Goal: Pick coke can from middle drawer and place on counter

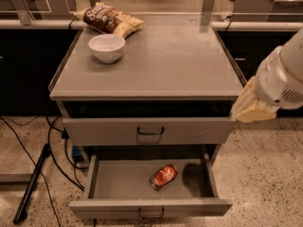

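Approach step. Coke can (164, 176) lies sideways in the open middle drawer (118, 186), 6 o'clock. My gripper (253, 107) hangs at 3 o'clock beside the table (156, 65); jaws' state: cannot tell. Next, I judge: descend over the can.
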`<control>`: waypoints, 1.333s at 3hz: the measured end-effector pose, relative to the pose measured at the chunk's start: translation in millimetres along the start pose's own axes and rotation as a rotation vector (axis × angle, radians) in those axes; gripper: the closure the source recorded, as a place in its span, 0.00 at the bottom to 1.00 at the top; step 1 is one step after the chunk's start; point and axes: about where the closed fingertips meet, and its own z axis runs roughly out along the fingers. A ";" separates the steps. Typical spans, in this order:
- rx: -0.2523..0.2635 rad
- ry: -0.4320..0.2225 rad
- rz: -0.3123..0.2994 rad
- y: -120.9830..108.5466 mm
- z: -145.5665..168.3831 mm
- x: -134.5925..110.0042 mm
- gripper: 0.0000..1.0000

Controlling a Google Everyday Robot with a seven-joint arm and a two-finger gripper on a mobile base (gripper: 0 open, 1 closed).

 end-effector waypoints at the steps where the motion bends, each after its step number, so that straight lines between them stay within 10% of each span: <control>1: -0.052 -0.042 0.013 19.9 48.9 6.0 0.97; 4: -0.070 -0.135 0.041 45.0 139.7 20.0 1.00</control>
